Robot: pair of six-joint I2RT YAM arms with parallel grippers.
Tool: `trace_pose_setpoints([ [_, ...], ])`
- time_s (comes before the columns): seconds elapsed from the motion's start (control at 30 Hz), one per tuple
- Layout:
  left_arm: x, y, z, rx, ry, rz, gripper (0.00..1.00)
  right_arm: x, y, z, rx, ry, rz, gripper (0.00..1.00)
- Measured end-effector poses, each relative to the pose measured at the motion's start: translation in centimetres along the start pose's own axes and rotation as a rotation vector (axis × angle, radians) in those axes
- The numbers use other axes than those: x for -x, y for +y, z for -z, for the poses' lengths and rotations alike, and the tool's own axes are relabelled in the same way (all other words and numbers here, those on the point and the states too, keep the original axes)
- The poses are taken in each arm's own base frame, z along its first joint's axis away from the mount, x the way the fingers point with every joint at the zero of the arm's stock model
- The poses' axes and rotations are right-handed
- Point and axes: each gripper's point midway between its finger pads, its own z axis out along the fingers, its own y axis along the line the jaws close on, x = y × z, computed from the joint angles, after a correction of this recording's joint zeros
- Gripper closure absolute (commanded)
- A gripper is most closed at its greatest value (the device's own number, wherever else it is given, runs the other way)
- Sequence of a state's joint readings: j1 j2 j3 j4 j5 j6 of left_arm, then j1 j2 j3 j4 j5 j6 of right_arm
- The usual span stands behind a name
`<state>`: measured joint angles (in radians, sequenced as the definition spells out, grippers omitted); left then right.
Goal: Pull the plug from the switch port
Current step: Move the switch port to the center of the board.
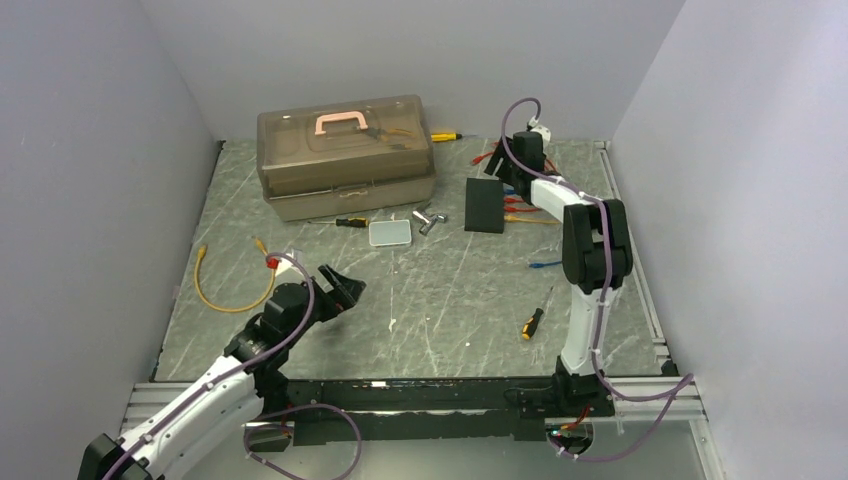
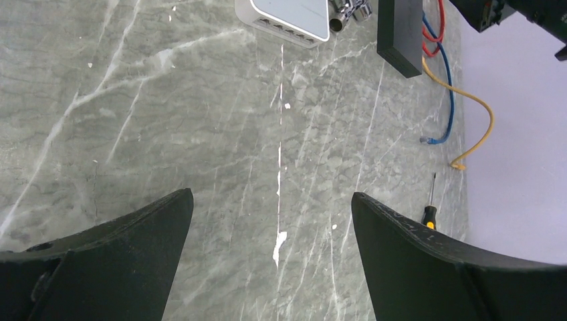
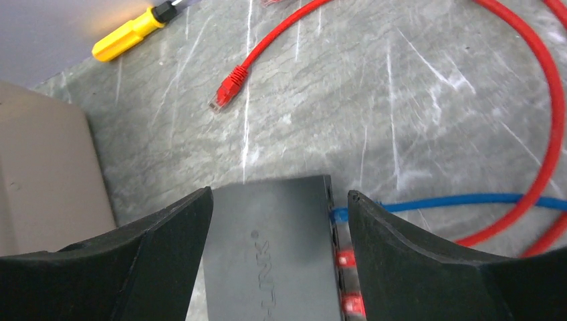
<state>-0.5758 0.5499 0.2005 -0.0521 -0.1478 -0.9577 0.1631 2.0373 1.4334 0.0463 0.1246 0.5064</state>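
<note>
at the far end of the table, round 1 o'clock from the middle in the top view, the switch (image 1: 485, 205) lies flat with cables running off its 3 o'clock edge. right gripper (image 3: 277, 195) hangs over it, fingers spread wide with nothing in them, straddling the box's far end. i'd call this the approach step, no plug gripped yet. the blue plug (image 3: 337, 214) sits in the end port, with red plugs (image 3: 346, 257) packed just beside it toward 6 o'clock. can't tell which one is meant. next move probably needs the fingers shifted toward 3 o'clock and narrowed onto a single plug without snagging the neighbours. a loose red plug (image 3: 225, 88) lies at 12 o'clock from the box. left gripper (image 2: 271, 195) is wide open too, empty, well apart at 8 o'clock. toolbox (image 1: 345, 155) and small silver network box aren't in the way.
</note>
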Motion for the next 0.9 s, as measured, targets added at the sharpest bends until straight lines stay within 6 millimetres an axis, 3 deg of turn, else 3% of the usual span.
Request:
trace_pose_setpoints([
  [0.17, -0.5, 0.3, -0.2, 0.011, 0.024, -0.005, 0.04, -0.8, 0.3, -2.7, 0.013, 0.042, 0.017, 0.25],
  [0.3, -0.8, 0.4, -0.2, 0.017, 0.037, -0.007, 0.04, -1.5, 0.4, -3.8, 0.023, 0.074, 0.028, 0.25],
  [0.67, -1.4, 0.9, -0.7, 0.036, 0.061, -0.011, 0.05, -4.2, -0.7, -3.9, 0.011, 0.14, 0.044, 0.28],
  [0.9, -1.6, 0.3, -0.9, 0.008, 0.076, -0.008, 0.06, -4.9, -1.0, -3.4, 0.026, 0.123, 0.045, 0.31],
])
